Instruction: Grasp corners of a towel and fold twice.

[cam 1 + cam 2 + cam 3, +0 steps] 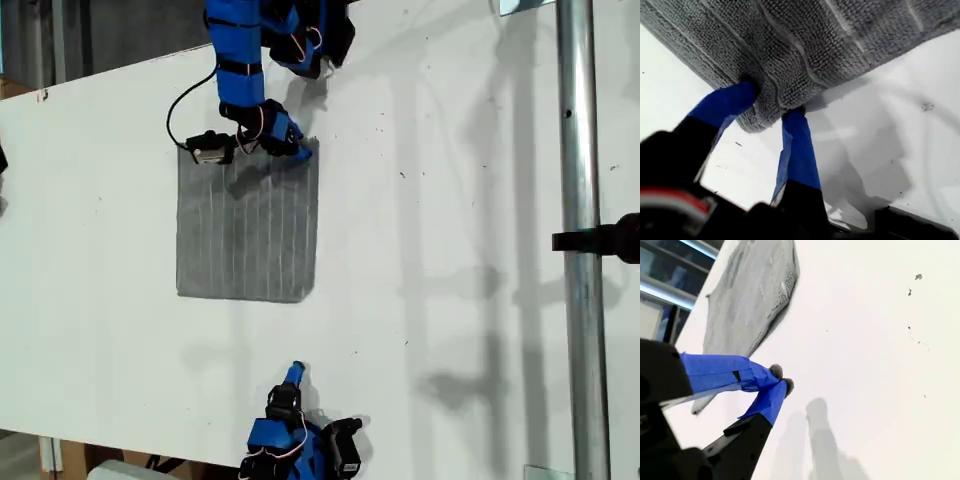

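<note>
The grey striped towel (248, 225) lies flat on the white table (460, 260), left of centre in the exterior view. My first gripper (295, 148) comes from the far side and sits on the towel's far corner (312, 146) at the exterior view's right. In the first wrist view its blue fingers (797, 145) are closing on that bunched corner (760, 117) of the towel (805, 40). My second gripper (296, 372) is at the near edge, shut and holding nothing, well short of the towel's near edge. Its tips (781, 379) touch each other, with the towel (752, 295) beyond.
A vertical metal pole (578, 250) with a black clamp (605, 240) stands at the exterior view's right. A black cable (180, 115) loops by the first arm near the towel's other far corner. The table's edge runs close behind the second arm.
</note>
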`<move>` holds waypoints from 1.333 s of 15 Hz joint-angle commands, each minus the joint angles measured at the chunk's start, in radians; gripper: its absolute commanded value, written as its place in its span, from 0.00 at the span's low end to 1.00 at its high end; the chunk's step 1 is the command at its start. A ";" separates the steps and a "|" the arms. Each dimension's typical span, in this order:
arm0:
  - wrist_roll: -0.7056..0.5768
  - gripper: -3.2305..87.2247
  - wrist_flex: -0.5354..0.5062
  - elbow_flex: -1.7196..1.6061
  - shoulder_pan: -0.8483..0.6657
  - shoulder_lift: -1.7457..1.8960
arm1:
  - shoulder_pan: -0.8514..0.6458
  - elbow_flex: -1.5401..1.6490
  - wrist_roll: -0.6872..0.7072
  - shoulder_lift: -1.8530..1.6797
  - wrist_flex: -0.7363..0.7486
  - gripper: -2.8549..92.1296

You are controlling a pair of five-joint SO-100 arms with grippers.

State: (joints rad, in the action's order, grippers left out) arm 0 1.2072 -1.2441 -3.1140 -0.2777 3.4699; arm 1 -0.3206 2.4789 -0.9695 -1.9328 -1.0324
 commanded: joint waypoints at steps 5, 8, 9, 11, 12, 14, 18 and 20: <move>0.000 0.00 0.012 0.005 0.006 0.006 | 0.037 -0.041 -0.012 -0.028 0.031 0.03; 0.015 0.00 0.038 0.135 0.028 0.005 | 0.034 -0.032 -0.012 -0.028 0.043 0.03; 0.025 0.00 0.026 0.213 0.008 -0.038 | 0.034 -0.031 -0.012 -0.028 0.044 0.03; -0.003 0.00 0.055 0.425 -0.003 -0.313 | 0.035 -0.029 -0.012 -0.028 0.046 0.03; -0.031 0.00 0.069 0.566 0.002 -0.518 | 0.034 -0.029 -0.012 -0.028 0.048 0.03; -0.129 0.00 0.087 0.816 -0.008 -0.893 | 0.032 -0.029 -0.012 -0.028 0.049 0.03; -0.299 0.00 0.020 1.272 -0.048 -1.466 | 0.037 -0.026 -0.014 -0.028 0.051 0.03; -0.357 0.01 -0.038 1.536 -0.038 -1.729 | 0.038 -0.025 -0.015 -0.028 0.051 0.03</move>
State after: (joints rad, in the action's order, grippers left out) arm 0 0.8820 -1.2533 -1.7810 -0.3099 1.8807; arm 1 -0.2945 2.4789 -0.9725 -1.9328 -0.9925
